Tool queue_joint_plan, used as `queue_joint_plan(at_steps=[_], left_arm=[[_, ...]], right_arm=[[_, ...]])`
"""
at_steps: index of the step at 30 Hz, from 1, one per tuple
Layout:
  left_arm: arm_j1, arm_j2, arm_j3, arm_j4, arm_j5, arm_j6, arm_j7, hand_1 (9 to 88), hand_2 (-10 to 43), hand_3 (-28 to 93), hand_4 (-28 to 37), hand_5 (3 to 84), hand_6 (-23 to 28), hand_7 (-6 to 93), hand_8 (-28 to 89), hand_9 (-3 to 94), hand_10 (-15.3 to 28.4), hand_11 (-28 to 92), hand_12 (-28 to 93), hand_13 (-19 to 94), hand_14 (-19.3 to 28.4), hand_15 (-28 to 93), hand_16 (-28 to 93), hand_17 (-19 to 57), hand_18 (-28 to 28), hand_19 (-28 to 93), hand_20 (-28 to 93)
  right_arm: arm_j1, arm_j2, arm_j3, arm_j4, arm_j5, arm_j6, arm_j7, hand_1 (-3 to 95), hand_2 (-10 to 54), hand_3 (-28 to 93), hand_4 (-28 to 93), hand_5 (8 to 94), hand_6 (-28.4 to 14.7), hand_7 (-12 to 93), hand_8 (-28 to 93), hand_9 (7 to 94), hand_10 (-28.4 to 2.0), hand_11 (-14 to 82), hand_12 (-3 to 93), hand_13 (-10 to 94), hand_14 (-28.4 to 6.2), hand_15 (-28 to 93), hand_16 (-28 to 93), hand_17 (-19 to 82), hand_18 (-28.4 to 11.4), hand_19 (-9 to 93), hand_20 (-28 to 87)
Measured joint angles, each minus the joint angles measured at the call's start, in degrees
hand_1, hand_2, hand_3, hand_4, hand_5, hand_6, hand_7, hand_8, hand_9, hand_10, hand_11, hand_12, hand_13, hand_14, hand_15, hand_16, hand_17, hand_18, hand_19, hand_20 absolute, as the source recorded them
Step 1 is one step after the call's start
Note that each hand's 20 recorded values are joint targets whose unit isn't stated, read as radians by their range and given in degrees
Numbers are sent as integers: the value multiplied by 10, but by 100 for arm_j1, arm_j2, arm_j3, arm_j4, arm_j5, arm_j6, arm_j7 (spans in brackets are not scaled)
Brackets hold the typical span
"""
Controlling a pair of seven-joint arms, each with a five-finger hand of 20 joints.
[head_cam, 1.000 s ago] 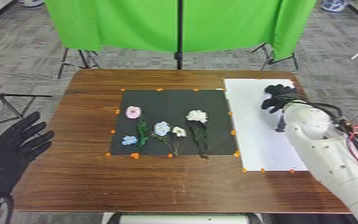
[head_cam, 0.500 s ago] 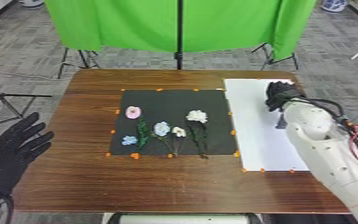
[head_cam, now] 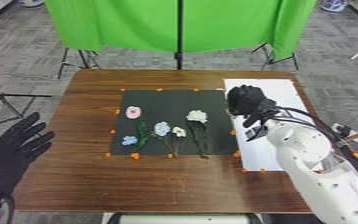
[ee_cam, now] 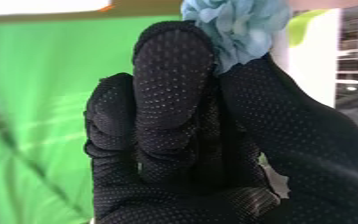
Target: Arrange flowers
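Reading the black mat (head_cam: pixel 174 102) as a dial, twelve toward the green curtain (head_cam: pixel 122 30), the right hand (head_cam: pixel 246 99) is at two o'clock, where mat and white sheet (head_cam: pixel 262 150) meet. It has a blue flower (ee_cam: pixel 238 27) pinched between thumb and fingers. The step looks like bringing this flower to the mat. Keep the pinch light, since the petals touch the glove and could crush; lower it well down, set the stem toward six o'clock, then part thumb and fingers before lifting off.

The large white flower (head_cam: pixel 196 116), at two o'clock on the mat, is the likeliest to be brushed, so pass above it. The pink flower (head_cam: pixel 134 112) lies at ten, the small blue flower (head_cam: pixel 129 140) at eight; the pale blue flower (head_cam: pixel 162 128) and small white flower (head_cam: pixel 179 132) sit near the centre, toward six. Past nine, the left hand (head_cam: pixel 14 150) is relaxed, holding nothing, beside the desk (head_cam: pixel 78 175).
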State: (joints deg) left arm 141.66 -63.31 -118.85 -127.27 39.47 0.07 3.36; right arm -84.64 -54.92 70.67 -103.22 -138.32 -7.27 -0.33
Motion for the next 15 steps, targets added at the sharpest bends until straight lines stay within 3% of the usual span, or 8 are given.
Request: queue_joint_plan(at_steps=[9,15], left_arm=[[-55,33,24,8,-2,0,-17,233,-45,699,-283,291,8,227,-112,231,101,208,154,215,141,305,7,-103,232,449,58],[-52,56,21,6,-6,1,-13,234,-45,698,-283,291,8,227,-112,231,102,208,154,215,141,303,6,-102,232,448,59]], right_arm=[[-139,-242,-476,-2,-408,-280,-169,535,-95,852,-283,673,-18,573,-170,824,-62,252,453,874,11,410,370,399,-142,817,361],[-240,-235,-514,111,-799,-63,-138,513,-95,835,-283,635,-6,585,-139,790,-53,279,464,822,13,462,365,371,-146,810,394]])
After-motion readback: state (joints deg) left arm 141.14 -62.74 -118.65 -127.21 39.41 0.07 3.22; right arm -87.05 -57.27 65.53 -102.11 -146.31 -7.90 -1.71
